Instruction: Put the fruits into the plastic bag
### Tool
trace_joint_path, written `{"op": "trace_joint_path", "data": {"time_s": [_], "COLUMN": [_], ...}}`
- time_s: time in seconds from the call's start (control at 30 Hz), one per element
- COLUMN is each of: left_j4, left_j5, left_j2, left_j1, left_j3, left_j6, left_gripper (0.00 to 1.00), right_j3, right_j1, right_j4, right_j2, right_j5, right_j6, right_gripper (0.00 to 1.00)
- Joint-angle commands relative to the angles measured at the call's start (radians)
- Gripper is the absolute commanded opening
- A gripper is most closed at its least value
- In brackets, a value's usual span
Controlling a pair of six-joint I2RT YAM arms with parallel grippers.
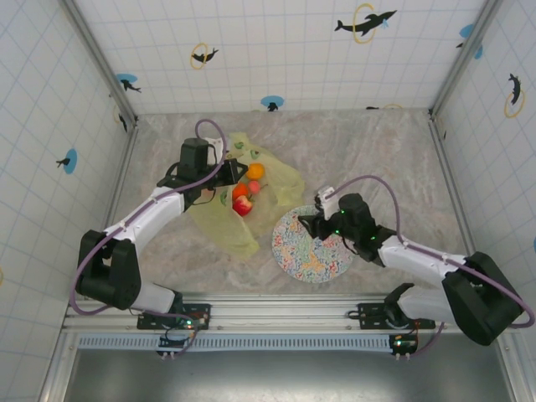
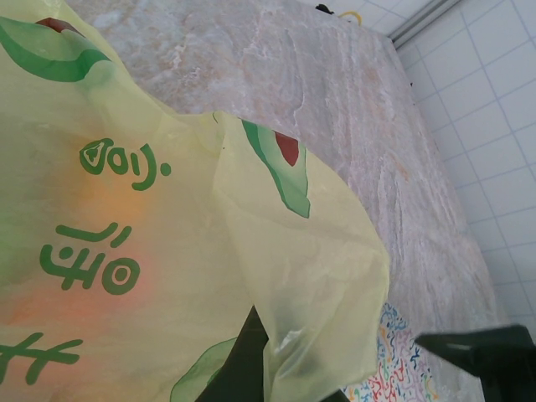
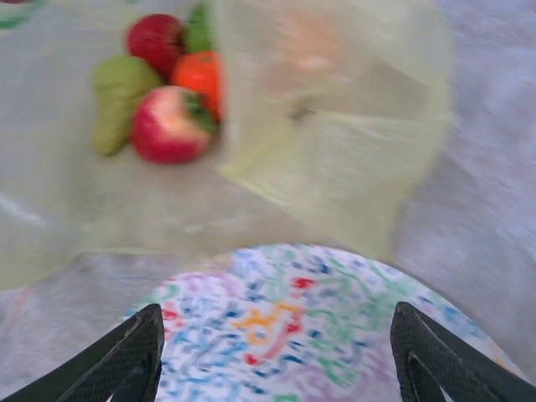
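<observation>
Plastic bag [image 1: 241, 236]: translucent yellow-green film with green print, on the worktop [image 1: 377, 151] up-left of the plate [image 1: 314, 251]. Fruits [image 3: 167, 124] inside, blurred. Left claw [image 1: 224, 174] pinches the bag, largely hidden. Right claw [image 3: 276, 314] spread above the plate.

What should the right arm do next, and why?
Probably move the right claw up-left to the bag to pick a fruit: it hangs open and empty over the bare plate, while the fruits lie in the plastic bag that the left claw pinches.
</observation>
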Motion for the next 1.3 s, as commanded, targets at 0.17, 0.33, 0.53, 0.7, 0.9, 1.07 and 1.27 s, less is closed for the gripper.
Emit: {"op": "trace_joint_path", "data": {"time_s": [0.17,0.33,0.53,0.7,0.9,1.07,1.27], "left_j4": [0.008,0.008,0.005,0.003,0.002,0.001,0.0], "left_j5": [0.01,0.013,0.014,0.014,0.015,0.014,0.001], "left_j2": [-0.016,-0.017,-0.016,-0.014,-0.012,-0.013,-0.021], "left_j1": [0.009,0.008,0.009,0.009,0.008,0.008,0.01], "left_j3": [0.0,0.001,0.001,0.0,0.001,0.001,0.001], "left_j6": [-0.012,-0.01,-0.009,-0.007,-0.008,-0.006,-0.002], "left_gripper": [0.0,0.0,0.0,0.0,0.0,0.0,0.0], "right_j3": [0.098,0.171,0.267,0.316,0.372,0.403,0.414], "right_j1": [-0.047,-0.064,-0.071,-0.073,-0.072,-0.072,-0.072], "right_j4": [0.141,0.179,0.191,0.213,0.251,0.273,0.272], "right_j2": [0.216,0.353,0.492,0.574,0.659,0.693,0.668], "right_j5": [-0.003,0.005,-0.039,-0.077,-0.118,-0.142,-0.156], "right_j6": [0.054,0.045,0.053,0.072,0.111,0.135,0.194], "right_gripper": [0.81,0.81,0.8,0.77,0.64,0.44,0.25]}}
